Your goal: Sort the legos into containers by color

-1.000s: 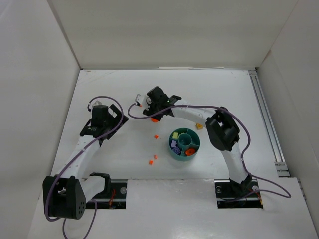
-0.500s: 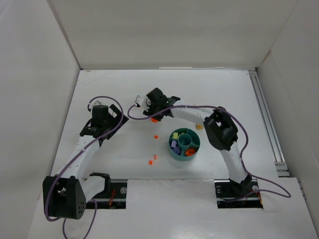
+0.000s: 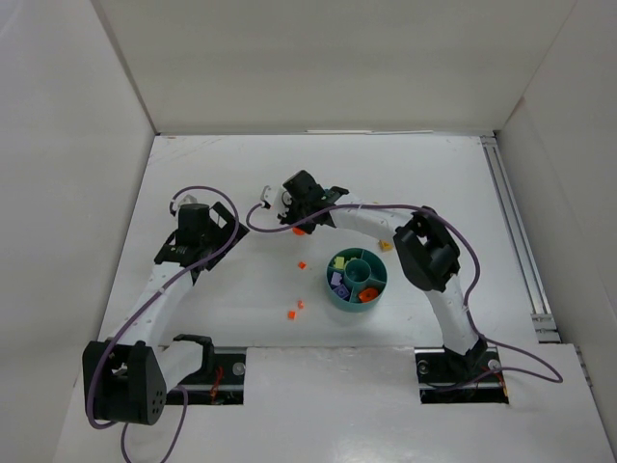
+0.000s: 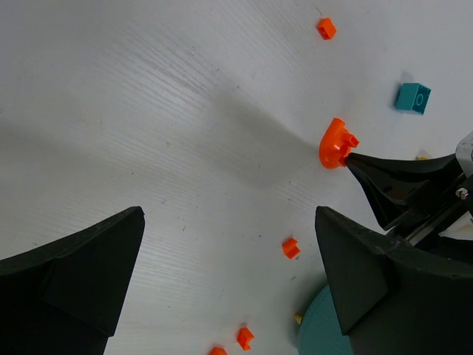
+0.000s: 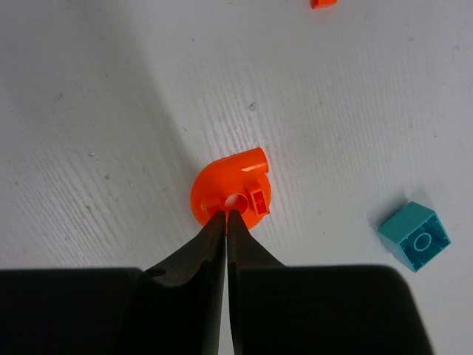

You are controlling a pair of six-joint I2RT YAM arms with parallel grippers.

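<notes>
My right gripper (image 5: pixel 225 214) is shut, empty, at the rim of a round orange lego piece (image 5: pixel 233 194) that rests on the white table. The top view shows the gripper (image 3: pixel 299 224) left of and beyond the teal dish (image 3: pixel 358 275). The dish holds purple, orange, yellow and green legos in its sections. A teal brick (image 5: pixel 415 235) lies just to the right of the orange piece. My left gripper (image 4: pixel 229 274) is open and empty, above the table left of the dish (image 4: pixel 314 333). The left wrist view also shows the orange piece (image 4: pixel 336 142) and the right fingers (image 4: pixel 399 177).
Small orange bricks lie loose on the table (image 3: pixel 302 264) (image 3: pixel 291 313), and more show in the left wrist view (image 4: pixel 290 248) (image 4: pixel 326 28). A yellow bit (image 3: pixel 386 245) lies by the dish's far right rim. White walls enclose the table on three sides.
</notes>
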